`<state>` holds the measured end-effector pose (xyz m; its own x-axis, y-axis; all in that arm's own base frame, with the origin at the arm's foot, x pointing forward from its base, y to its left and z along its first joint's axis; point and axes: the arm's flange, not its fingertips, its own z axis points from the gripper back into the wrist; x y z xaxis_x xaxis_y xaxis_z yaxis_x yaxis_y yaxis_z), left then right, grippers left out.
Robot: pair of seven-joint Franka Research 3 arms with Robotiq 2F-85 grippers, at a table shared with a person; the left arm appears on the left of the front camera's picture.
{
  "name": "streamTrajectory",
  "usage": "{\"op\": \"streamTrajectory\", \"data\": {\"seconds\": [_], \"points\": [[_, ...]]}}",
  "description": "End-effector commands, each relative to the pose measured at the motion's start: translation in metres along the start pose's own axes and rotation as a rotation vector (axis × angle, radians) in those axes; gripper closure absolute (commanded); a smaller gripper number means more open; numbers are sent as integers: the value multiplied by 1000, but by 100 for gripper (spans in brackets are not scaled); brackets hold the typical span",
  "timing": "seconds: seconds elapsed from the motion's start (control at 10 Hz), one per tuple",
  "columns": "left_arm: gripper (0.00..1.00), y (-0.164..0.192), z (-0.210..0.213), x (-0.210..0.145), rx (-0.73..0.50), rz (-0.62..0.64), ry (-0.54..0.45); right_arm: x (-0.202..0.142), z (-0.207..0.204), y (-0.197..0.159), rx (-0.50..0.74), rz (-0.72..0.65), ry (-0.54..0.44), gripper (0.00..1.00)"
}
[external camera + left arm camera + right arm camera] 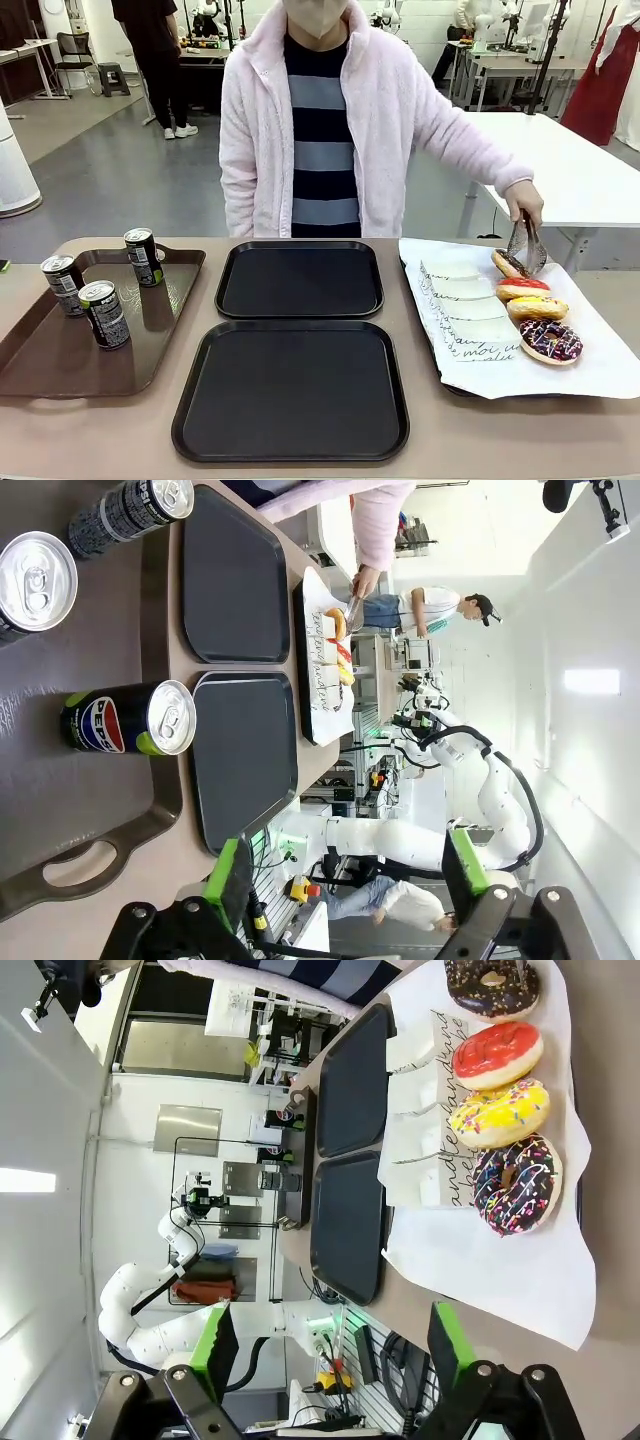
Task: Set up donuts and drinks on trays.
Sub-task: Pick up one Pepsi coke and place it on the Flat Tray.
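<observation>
Tabletop (100, 440) of smooth tan laminate fills the front view's bottom, grey floor (120, 170) behind; two glossy black rimmed plastic trays (298, 280) lie centre, slim dark cans (104, 313) on a brown tray (40, 370) left, iced ring donuts (549, 341) on white paper (470, 330) right. Left wrist view: left gripper (345, 865) released, empty. Right wrist view: right gripper (330, 1345) released, donuts upper right.

Table (100, 445): cans (104, 313) on L tray (50, 365); ctr, near tray (290, 390) before far tray (298, 280); donuts (537, 308) on R tray (590, 385).
</observation>
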<state>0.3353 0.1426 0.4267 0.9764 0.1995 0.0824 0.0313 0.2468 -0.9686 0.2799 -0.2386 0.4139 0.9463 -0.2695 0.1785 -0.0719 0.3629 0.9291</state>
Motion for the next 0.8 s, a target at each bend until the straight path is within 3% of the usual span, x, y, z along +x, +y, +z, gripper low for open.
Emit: {"op": "streamTrajectory", "data": {"seconds": [0.0, 0.7], "points": [[0, 0, -1, 0, -11, 2, -19, 0, 0, 0, 9, -5, -4, 0], [0, 0, -1, 0, -11, 2, -19, 0, 0, 0, 9, -5, -4, 0]]}}
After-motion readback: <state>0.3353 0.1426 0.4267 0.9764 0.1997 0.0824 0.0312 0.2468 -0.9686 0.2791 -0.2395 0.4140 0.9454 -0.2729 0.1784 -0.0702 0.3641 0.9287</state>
